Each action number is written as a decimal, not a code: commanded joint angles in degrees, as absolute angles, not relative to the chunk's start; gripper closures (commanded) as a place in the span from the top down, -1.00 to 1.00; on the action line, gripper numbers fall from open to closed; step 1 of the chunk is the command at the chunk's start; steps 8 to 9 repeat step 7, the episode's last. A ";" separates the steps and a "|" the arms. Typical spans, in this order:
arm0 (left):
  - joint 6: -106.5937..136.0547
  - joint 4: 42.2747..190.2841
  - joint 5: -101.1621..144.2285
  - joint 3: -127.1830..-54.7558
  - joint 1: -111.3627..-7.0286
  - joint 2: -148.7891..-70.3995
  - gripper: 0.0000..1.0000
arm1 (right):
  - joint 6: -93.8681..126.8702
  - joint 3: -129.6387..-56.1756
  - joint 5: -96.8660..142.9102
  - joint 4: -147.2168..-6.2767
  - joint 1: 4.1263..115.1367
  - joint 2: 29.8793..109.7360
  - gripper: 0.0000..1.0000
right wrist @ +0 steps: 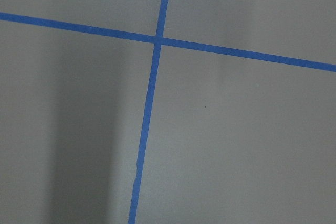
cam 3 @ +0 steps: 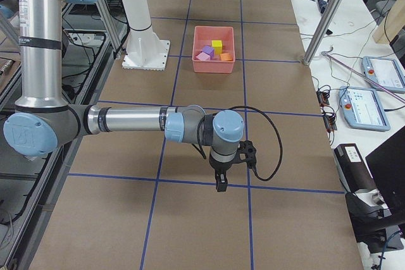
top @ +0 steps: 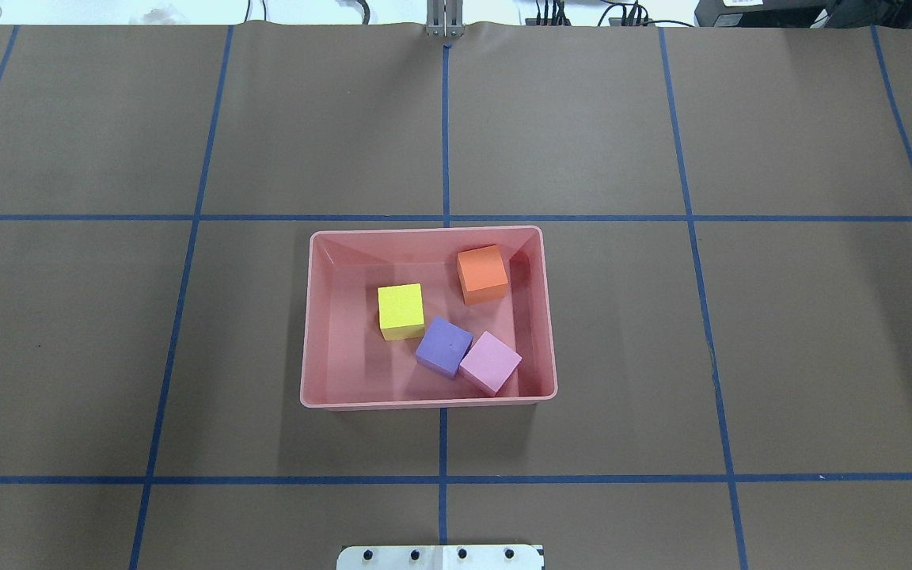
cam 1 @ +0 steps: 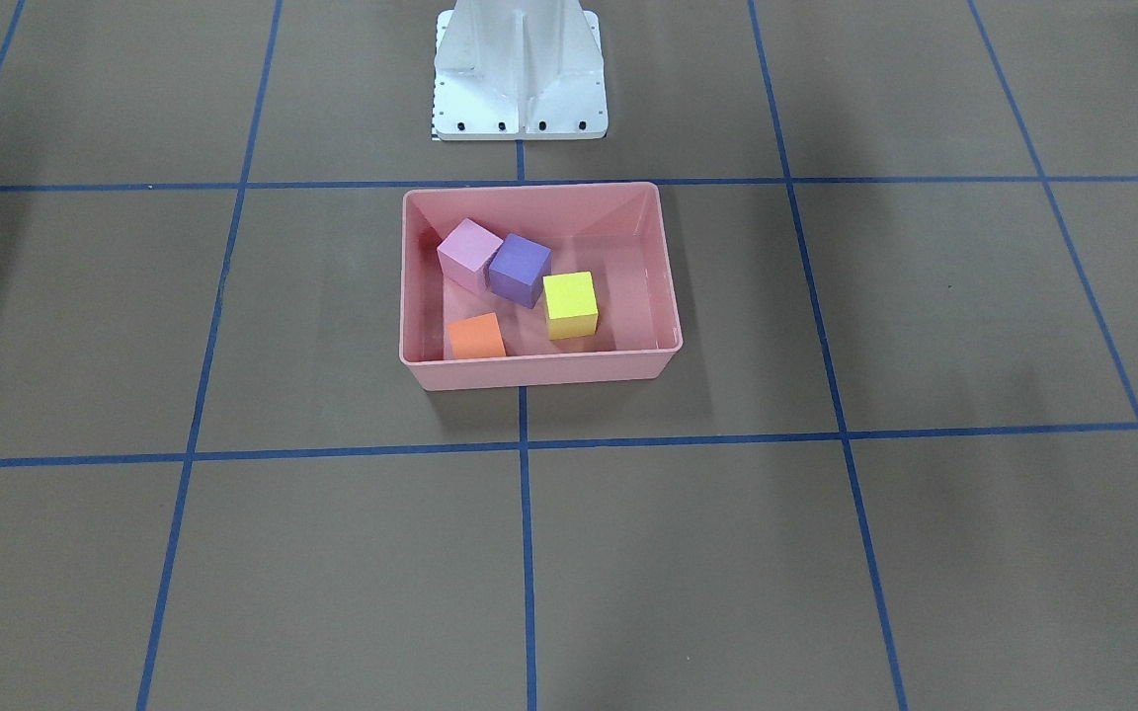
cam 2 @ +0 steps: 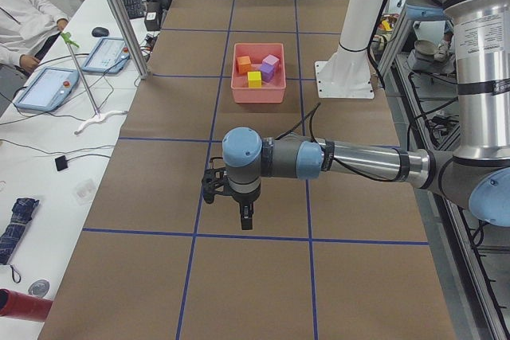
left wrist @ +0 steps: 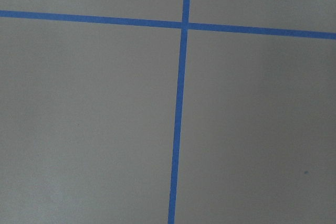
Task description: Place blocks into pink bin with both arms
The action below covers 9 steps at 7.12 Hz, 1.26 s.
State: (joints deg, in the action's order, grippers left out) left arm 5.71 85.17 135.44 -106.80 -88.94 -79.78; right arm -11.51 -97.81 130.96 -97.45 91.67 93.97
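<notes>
All four blocks lie inside the pink bin (top: pixel 424 404), which sits mid-worktop (top: pixel 108 356), so the placing looks finished and the step in hand is, I judge, parking both arms clear.

Read across the overhead view from the bin's middle:
- The yellow block (top: pixel 400 310) sits just toward 9 o'clock.
- The purple block (top: pixel 444 346) is at 5 o'clock.
- The orange block (top: pixel 482 273) is at 2 o'clock, apart from the others.
- The pink-lilac block (top: pixel 490 362) is at 4 o'clock, pressed against the purple one.

To finish well, the left arm (cam 2: pixel 351 161) should hold its height and move off without crossing the bin's rim. The right arm (cam 3: pixel 126 120) should do the same on its side, since a clipped rim could shift the light tub.

Neither arm shows in the overhead or front-facing view. Each arm's jaws appear only as a small dark shape in a side view, hanging over bare worktop well away from the bin, so I cannot tell whether they are released or clenched. Both wrist cameras show only crossed blue tape (left wrist: pixel 181 24). In the front-facing view the bin's near wall hides the orange block's lower part.
</notes>
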 commanded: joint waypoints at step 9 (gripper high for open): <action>5.63 85.25 135.44 -106.87 -88.95 -79.89 1.00 | -11.43 -97.12 131.04 -96.94 91.67 93.96 0.99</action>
